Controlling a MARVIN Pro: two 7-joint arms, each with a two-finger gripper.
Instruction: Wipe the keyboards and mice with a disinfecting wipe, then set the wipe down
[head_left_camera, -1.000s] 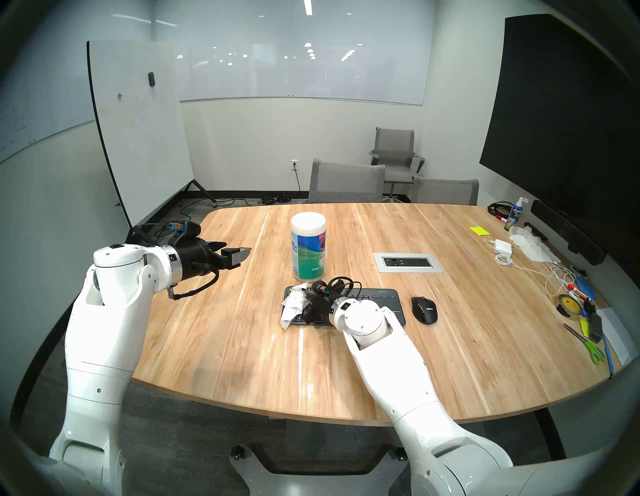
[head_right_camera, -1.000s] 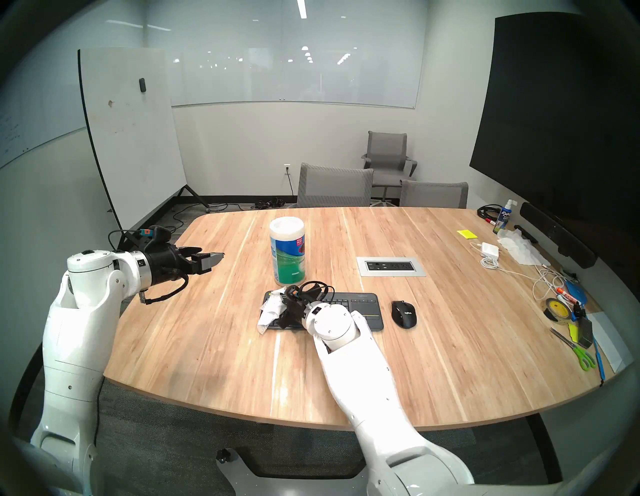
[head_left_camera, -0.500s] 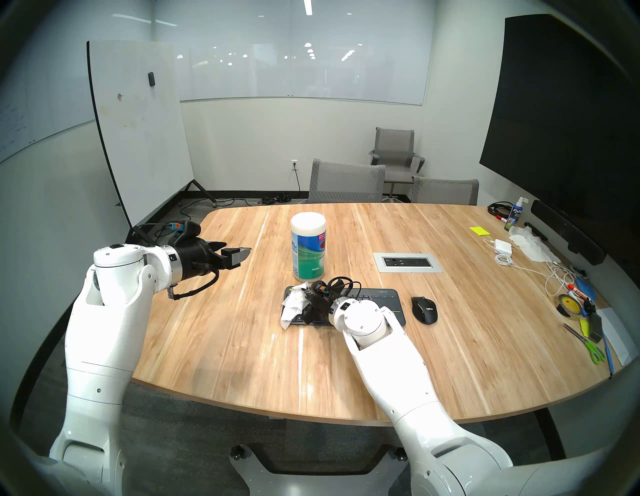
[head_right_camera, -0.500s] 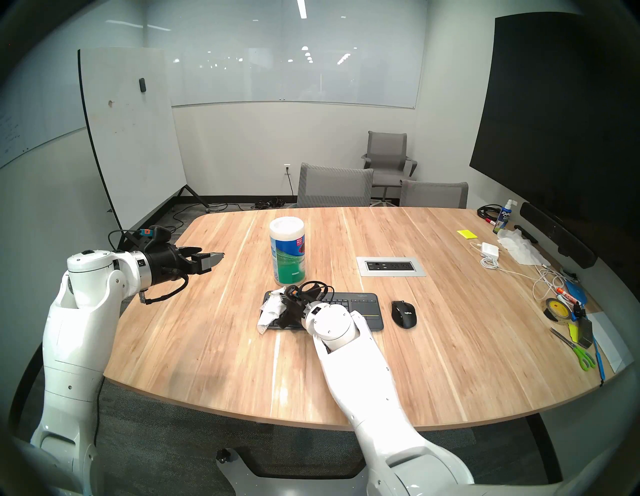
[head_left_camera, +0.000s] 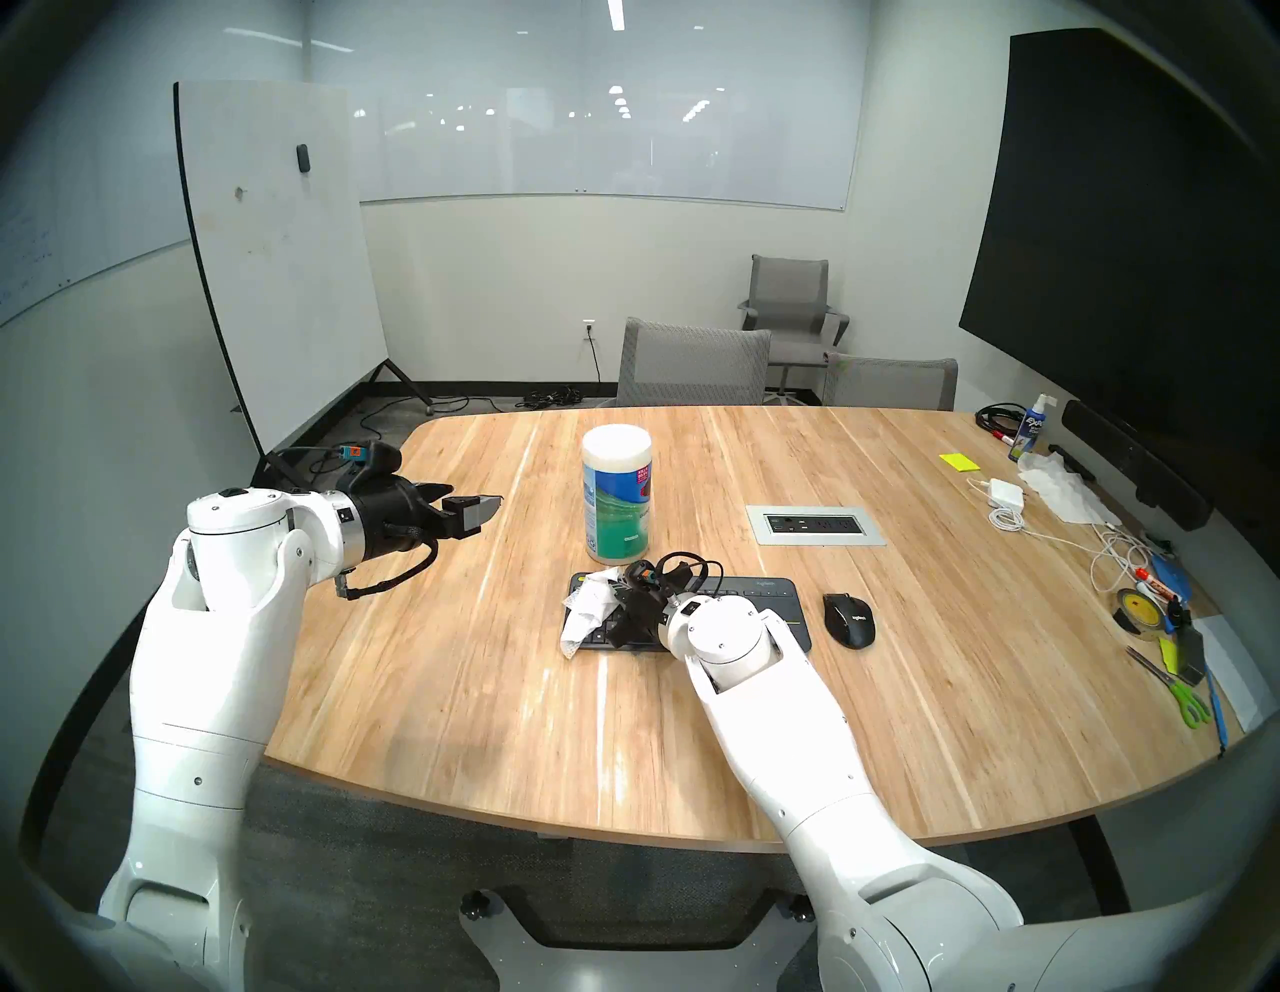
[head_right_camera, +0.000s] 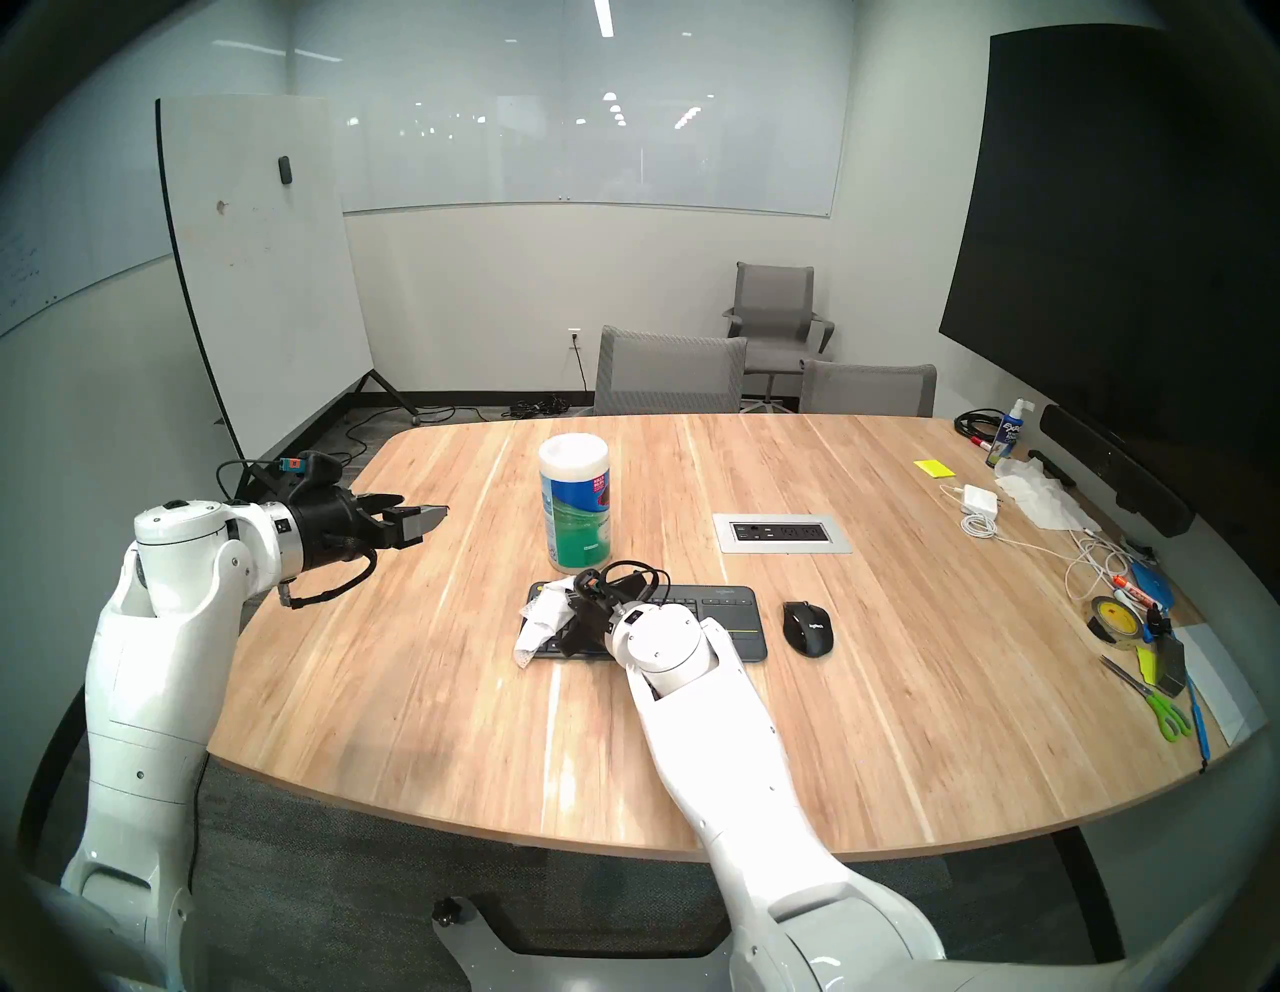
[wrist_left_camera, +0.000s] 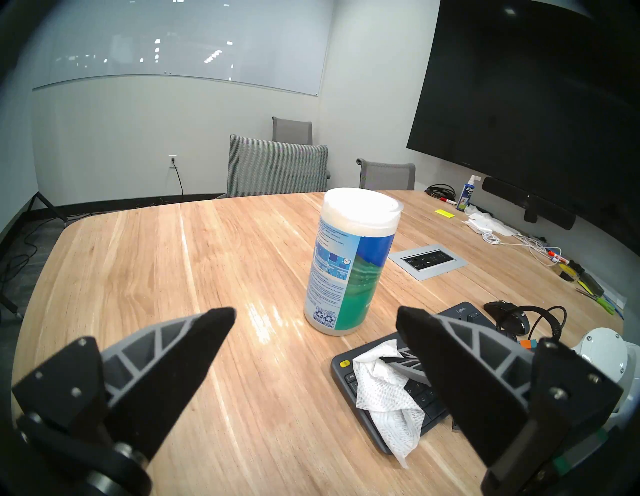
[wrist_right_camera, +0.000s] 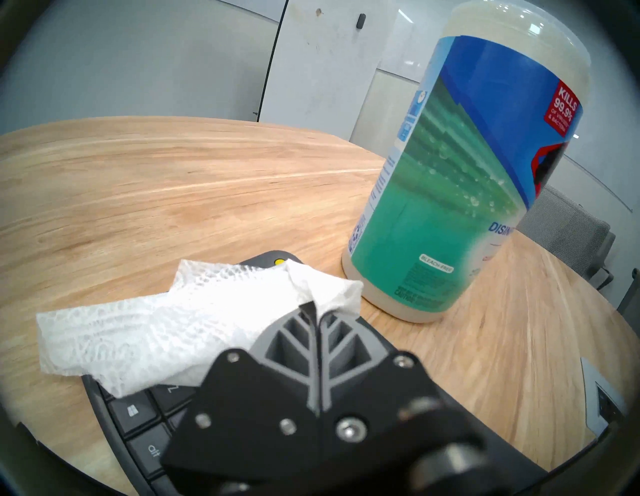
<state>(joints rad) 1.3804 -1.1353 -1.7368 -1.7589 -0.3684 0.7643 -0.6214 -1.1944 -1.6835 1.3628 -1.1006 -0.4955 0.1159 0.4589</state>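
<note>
Since a second ago your right gripper, clamped on the thin white woven wipe, has only rolled slightly over the flat dark-grey keyboard's left end, while your left gripper hangs open; the draping wipe could snag keys.

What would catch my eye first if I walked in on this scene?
Probably the right gripper, shut on a crumpled white wipe that drapes over the left end of the dark keyboard in the middle of the wooden table. Just behind stands a tall blue-green canister with a white lid. The left gripper hangs open and empty above the table's left side.
</note>
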